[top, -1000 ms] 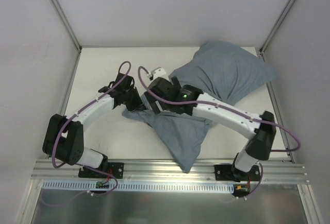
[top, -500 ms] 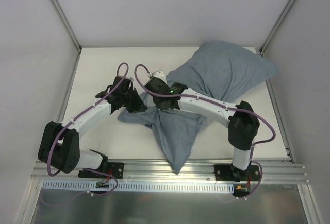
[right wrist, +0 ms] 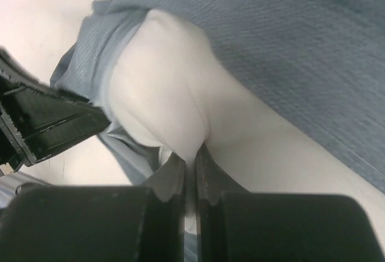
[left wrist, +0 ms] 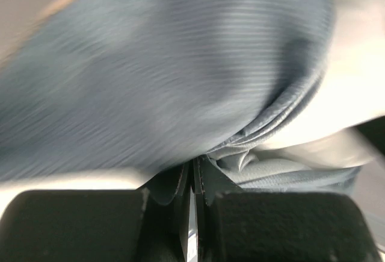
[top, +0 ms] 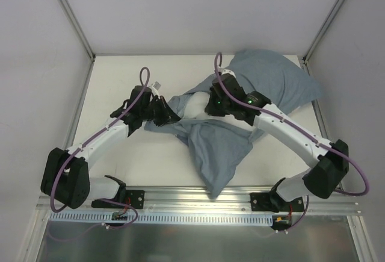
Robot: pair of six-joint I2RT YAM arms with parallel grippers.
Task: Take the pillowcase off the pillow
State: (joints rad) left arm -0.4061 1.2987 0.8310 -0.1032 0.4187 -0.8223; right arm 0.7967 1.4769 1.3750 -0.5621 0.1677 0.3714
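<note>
From above, the pillowcase lies bulked toward the far right corner of the table, with a limp flap trailing down to the middle of the near edge. A white bulge of the pillow shows at its open mouth near the centre. The left gripper bites the mouth's edge and the right gripper sits on the white bulge, so the two arms work close together. If their paths cross while pulling apart, the wrists or cables could foul. In the left wrist view, the fingers are clenched on a thin bunched fold of blue cloth. The picture is blurred, so how deep the fold sits cannot be told. A shallow bite on such limp fabric could slip out under tension, letting the mouth fall back over the cushion. In the right wrist view, the fingers are pinched tight on a small ridge of the white fabric, with the blue cloth draped just beside it. That pinch seems to hold only the outer skin, so a hard pull could tear free. If some pillowcase is caught in the same pinch, both would drag together and nothing would separate.
</note>
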